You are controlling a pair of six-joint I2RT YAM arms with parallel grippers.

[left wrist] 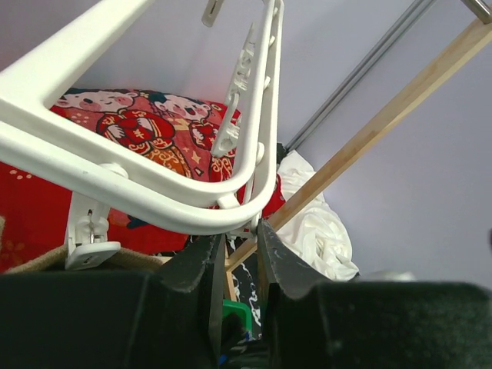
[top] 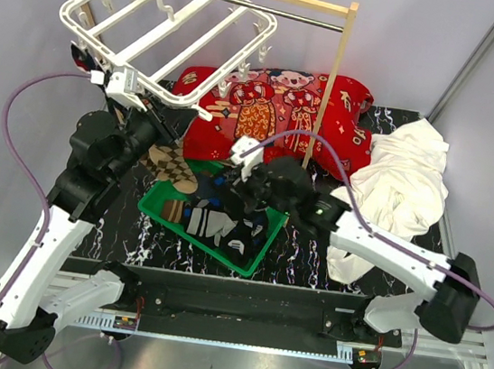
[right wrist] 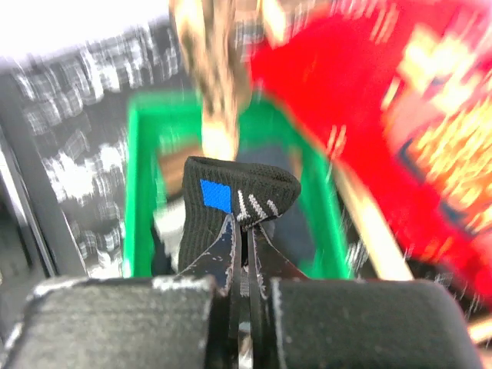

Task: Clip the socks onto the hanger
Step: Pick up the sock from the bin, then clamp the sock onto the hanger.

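- The dark sock (right wrist: pixel 231 184) is being pinched by its cuff in the right gripper (right wrist: pixel 240 223), with the jaws pressed fully together on the knit. It is being held just above the green basket (right wrist: pixel 138 192), probably so that a free edge can be offered to a clip.
- Other socks (top: pixel 214 226) are lying inside the green basket, waiting their turn.
- The hanger (left wrist: pixel 115 177) is being carried on the wooden rack (top: pixel 333 87), up and to the left of the green basket in the top view, so its clips are dangling free.
- The left gripper (left wrist: pixel 238 232) is being held at the hanger's corner, above the basket's left end, with its jaws narrowed to a slit. Whether a clip is being squeezed there cannot be told.
- An argyle sock (top: pixel 172 167) is being shown draped just beyond the basket's far-left corner; what is holding it cannot be told.
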